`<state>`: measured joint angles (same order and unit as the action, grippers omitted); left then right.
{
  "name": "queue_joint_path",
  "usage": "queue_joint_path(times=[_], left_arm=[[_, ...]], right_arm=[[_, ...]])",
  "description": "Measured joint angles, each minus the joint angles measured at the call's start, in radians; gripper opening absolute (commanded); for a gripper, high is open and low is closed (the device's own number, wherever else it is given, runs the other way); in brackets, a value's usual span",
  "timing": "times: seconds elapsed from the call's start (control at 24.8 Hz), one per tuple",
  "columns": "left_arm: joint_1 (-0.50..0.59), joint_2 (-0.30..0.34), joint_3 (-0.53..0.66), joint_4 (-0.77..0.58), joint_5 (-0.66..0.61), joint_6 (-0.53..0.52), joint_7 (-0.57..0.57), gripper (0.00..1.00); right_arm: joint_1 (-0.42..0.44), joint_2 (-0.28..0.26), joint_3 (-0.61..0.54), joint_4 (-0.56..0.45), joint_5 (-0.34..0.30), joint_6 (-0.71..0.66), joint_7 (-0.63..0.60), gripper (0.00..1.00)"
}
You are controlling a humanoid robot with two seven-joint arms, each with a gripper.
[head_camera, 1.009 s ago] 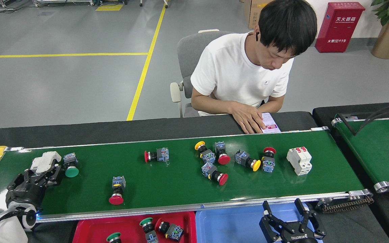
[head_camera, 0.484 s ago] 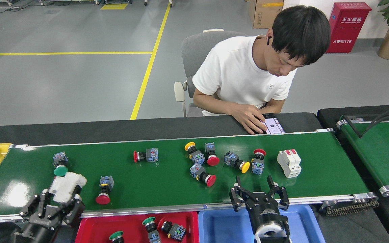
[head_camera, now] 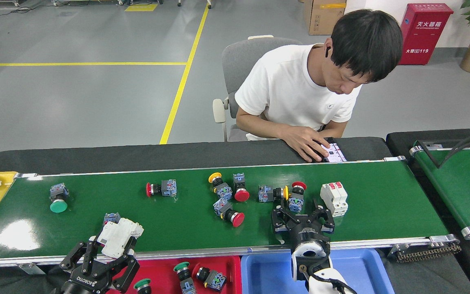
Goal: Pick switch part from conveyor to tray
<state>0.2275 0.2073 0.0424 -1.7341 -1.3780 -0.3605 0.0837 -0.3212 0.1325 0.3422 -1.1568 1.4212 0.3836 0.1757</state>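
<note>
A grey factory floor with yellow lines lies behind a long dark-green conveyor (head_camera: pixel 202 228) that runs across my view, and a seated person (head_camera: pixel 300 90) in a white shirt rests a hand on a phone at its far edge. My left gripper (head_camera: pixel 108 255) is clamped on a white circuit breaker (head_camera: pixel 118 237), held just above the conveyor's near rail and the red tray (head_camera: pixel 222 267). A second ago it was gripping that part at the belt's far left, so the lift is done and I judge the release into a tray comes next. My right gripper (head_camera: pixel 302 216) has come down from over the blue tray (head_camera: pixel 267 273) onto the belt, with its jaws spread wide and empty, pointing at a red-capped push button (head_camera: pixel 297 195) and just beside a second white circuit breaker (head_camera: pixel 334 198). I cannot tell which of the two it targets. The belt has carried every part leftward: a green-capped button (head_camera: pixel 57 200), a red one lying sideways (head_camera: pixel 161 188) and a central cluster of red and yellow buttons (head_camera: pixel 229 196). Several buttons already lie in the red tray.
</note>
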Motion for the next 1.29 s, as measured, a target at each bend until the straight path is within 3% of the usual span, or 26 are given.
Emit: queue_joint_path(times=[0.08,0.12,0.28,0.56,0.85,1.01,1.05,1.09,1.17,1.21,1.29], left_arm=[[-0.001,0.003,-0.05,-0.005,-0.011,-0.002,0.0,0.13],[-0.001,0.003,-0.073,-0.006,-0.026,-0.002,0.0,0.13],[-0.003,0.002,-0.136,-0.006,-0.092,-0.002,0.0,0.13],[-0.009,-0.004,-0.273,-0.004,-0.224,-0.002,0.0,0.14],[-0.031,-0.047,-0.442,0.002,-0.303,-0.003,-0.026,0.16],[-0.066,-0.102,-0.557,0.037,-0.381,-0.004,-0.053,0.19],[-0.071,-0.122,-0.574,0.056,-0.407,-0.004,-0.059,0.24],[-0.074,-0.143,-0.586,0.073,-0.433,-0.004,-0.065,0.35],[-0.075,-0.177,-0.597,0.09,-0.46,-0.005,-0.074,0.65],[-0.075,-0.185,-0.599,0.091,-0.466,-0.005,-0.078,0.95],[-0.077,-0.187,-0.599,0.092,-0.467,-0.008,-0.081,1.0]], right_arm=[[-0.004,0.001,0.006,0.002,-0.004,-0.01,0.0,0.37],[-0.008,0.0,0.008,0.003,-0.004,-0.018,0.0,0.29],[-0.018,-0.001,0.011,-0.001,-0.007,-0.074,0.002,0.16],[0.046,-0.009,0.013,-0.159,-0.061,-0.151,0.004,0.14],[0.21,-0.03,0.013,-0.408,-0.064,-0.269,0.037,0.15],[0.232,-0.03,0.012,-0.458,-0.064,-0.304,0.06,0.15],[0.235,-0.03,0.008,-0.472,-0.065,-0.308,0.063,0.15],[0.241,-0.037,-0.002,-0.495,-0.07,-0.314,0.064,0.16],[0.246,-0.075,-0.046,-0.535,-0.105,-0.317,0.065,0.16],[0.246,-0.103,-0.079,-0.548,-0.135,-0.318,0.065,0.16],[0.246,-0.149,-0.13,-0.555,-0.178,-0.326,0.065,0.16]])
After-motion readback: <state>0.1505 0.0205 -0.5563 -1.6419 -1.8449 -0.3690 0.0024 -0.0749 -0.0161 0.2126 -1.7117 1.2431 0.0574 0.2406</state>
